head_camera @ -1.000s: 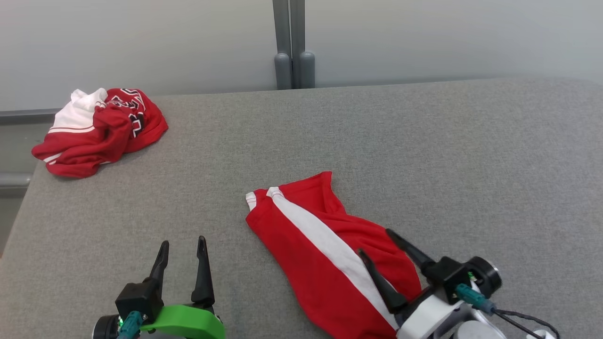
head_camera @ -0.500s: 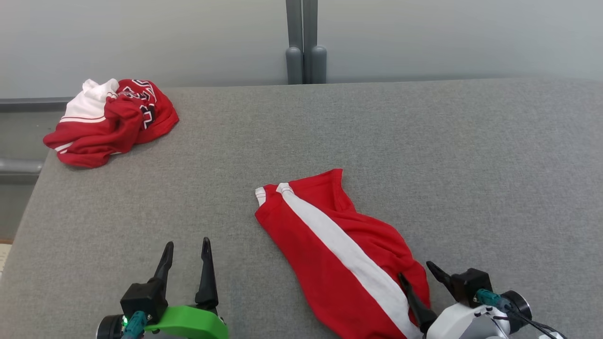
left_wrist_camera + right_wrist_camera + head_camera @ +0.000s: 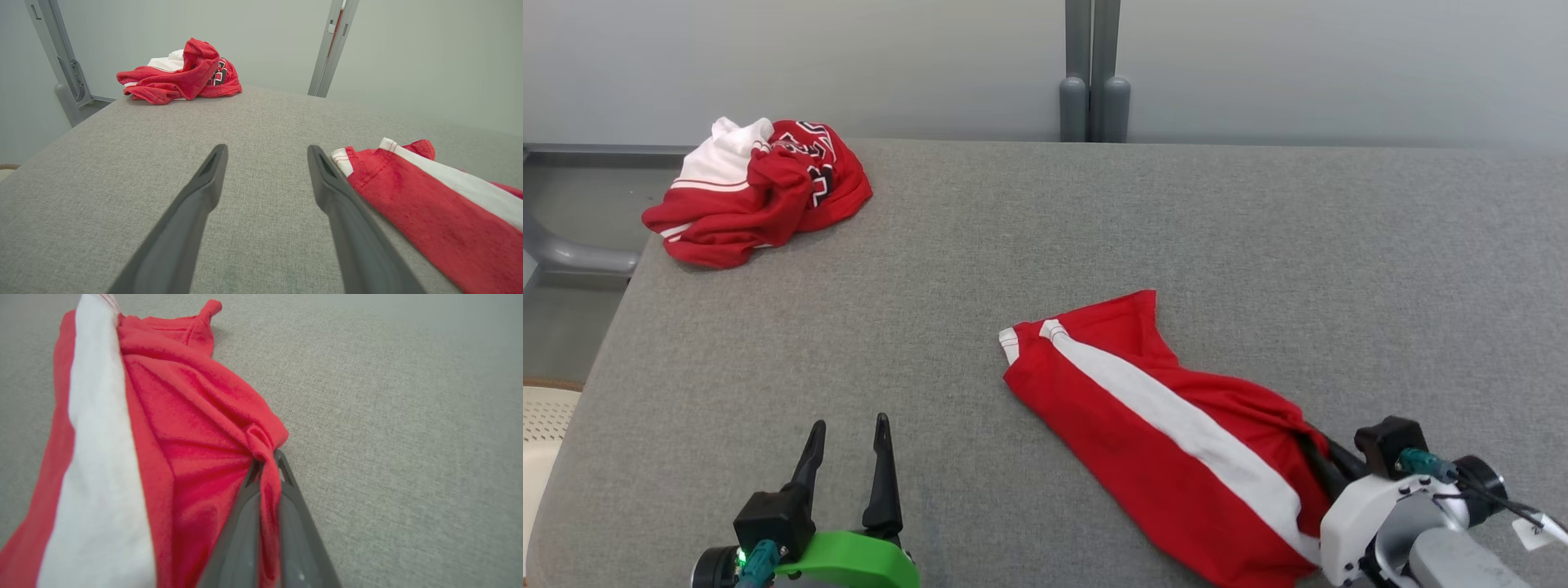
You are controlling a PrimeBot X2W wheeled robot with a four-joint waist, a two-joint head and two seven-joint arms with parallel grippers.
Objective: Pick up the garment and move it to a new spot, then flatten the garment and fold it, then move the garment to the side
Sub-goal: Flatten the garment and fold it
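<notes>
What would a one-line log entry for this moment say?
right gripper: shut on red garment | left gripper: open, empty | crumpled clothes: far left corner

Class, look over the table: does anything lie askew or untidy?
The striped red garment lies slantwise, bunched where the right gripper pinches it. Another red-and-white garment sits crumpled at the far left corner of the table.

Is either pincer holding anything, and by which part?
The right pincer is shut on the red garment, pinching a bunched fold at its edge. The left pincer is open, empty.
</notes>
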